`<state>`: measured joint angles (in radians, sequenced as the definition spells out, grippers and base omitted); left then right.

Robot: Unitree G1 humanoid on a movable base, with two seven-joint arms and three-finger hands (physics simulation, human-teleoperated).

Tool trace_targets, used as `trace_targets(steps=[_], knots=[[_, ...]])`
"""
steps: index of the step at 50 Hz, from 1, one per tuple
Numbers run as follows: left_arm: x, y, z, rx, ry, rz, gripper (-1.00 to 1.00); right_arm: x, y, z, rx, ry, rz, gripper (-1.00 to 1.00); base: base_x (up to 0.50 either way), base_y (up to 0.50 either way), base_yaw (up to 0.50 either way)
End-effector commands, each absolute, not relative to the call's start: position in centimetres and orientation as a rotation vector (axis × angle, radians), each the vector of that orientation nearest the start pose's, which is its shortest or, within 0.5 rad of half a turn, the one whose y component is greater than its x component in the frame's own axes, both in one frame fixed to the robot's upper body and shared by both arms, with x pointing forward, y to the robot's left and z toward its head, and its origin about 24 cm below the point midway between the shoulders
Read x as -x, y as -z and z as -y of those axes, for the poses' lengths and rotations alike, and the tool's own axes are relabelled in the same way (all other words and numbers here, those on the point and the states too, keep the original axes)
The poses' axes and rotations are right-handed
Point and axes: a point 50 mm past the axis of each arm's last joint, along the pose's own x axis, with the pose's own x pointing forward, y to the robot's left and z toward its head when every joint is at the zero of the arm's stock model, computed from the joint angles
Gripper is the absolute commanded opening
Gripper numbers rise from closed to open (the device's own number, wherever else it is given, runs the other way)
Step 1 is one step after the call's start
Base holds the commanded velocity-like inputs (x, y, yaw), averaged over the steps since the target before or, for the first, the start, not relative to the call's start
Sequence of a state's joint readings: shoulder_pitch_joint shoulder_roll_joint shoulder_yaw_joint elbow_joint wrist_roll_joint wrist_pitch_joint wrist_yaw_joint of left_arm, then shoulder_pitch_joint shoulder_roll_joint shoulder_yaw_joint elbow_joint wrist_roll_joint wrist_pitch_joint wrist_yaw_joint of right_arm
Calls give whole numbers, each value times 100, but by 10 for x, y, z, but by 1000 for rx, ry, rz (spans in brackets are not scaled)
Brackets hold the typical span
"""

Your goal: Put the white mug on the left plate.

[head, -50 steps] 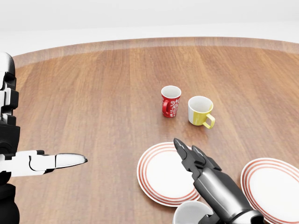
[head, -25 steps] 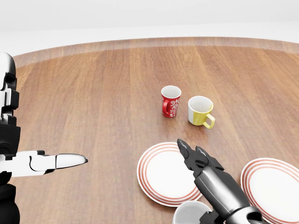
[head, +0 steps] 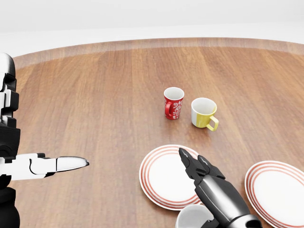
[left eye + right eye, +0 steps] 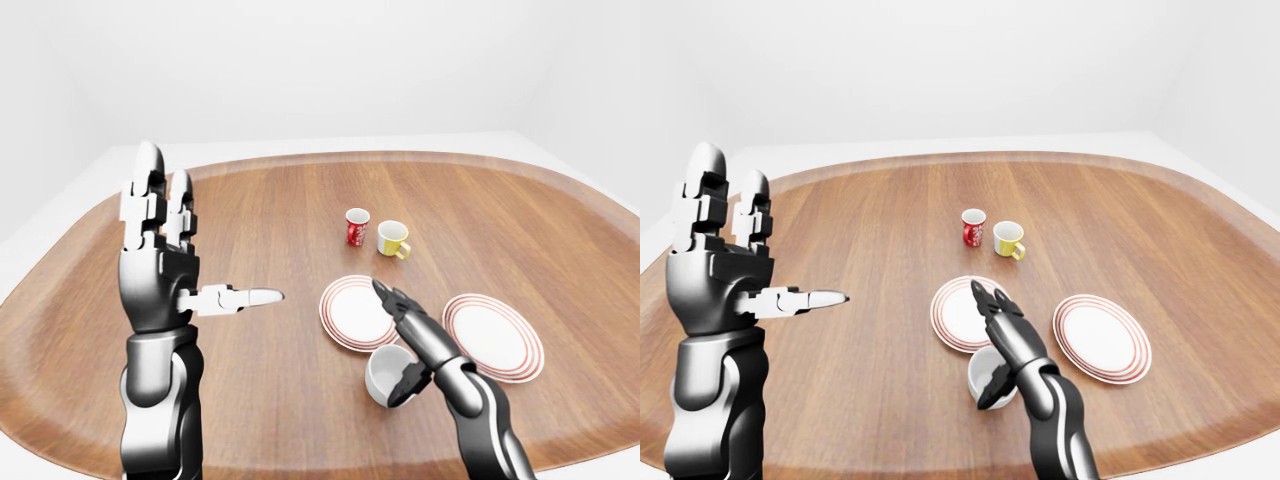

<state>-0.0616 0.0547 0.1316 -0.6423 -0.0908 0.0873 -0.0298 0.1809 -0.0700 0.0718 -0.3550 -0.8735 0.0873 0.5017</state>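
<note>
Since a second ago the right hand [image 4: 405, 330] has slid a little lower and toward the bottom of the head view, its dark fingertips now reaching less far over the left plate [image 3: 164, 176]; the mugs, plates and raised left hand [image 4: 160, 255] sit just as before. The right hand's two long fingers lie stretched out straight over the plate's rim while the thumb curves down against the white mug [image 4: 387, 376], so the hand is spread, not clasped round it. The white mug stands upright on the wood just below the left plate, its smooth round mouth facing up, not yet on the plate. The left hand is held up, wide, two fingers pointing upward and its pale thumb jutting sideways, well apart from everything.

Both plates are flat white discs ringed with thin red bands; the right plate [image 4: 494, 335] lies beside the left one. A red mug [image 3: 173, 103] with white patterning and a yellow-and-white mug [image 3: 204, 113] stand close together higher up. The table [image 4: 300, 200] is glossy streaked wood, rounded at the edge
</note>
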Motion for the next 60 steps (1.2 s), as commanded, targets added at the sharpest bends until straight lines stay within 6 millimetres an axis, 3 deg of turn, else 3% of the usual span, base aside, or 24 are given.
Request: trace_targets(steps=[1,28,42,60], knots=[[-220,-191,-174,-6,-35,621,97,-213,-51,143,924,-385,-158,100,0,0,0],[-220,-192,-175,-4,-37,626,97,-219,-47,144,988,-370,-173,100,0,0,0],[-219,-194,-175,-4,-37,633,97,-220,-32,146,1020,-360,-218,100,0,0,0],[-219,-194,-175,-2,-37,636,98,-213,-29,140,1039,-377,-218,100,0,0,0]])
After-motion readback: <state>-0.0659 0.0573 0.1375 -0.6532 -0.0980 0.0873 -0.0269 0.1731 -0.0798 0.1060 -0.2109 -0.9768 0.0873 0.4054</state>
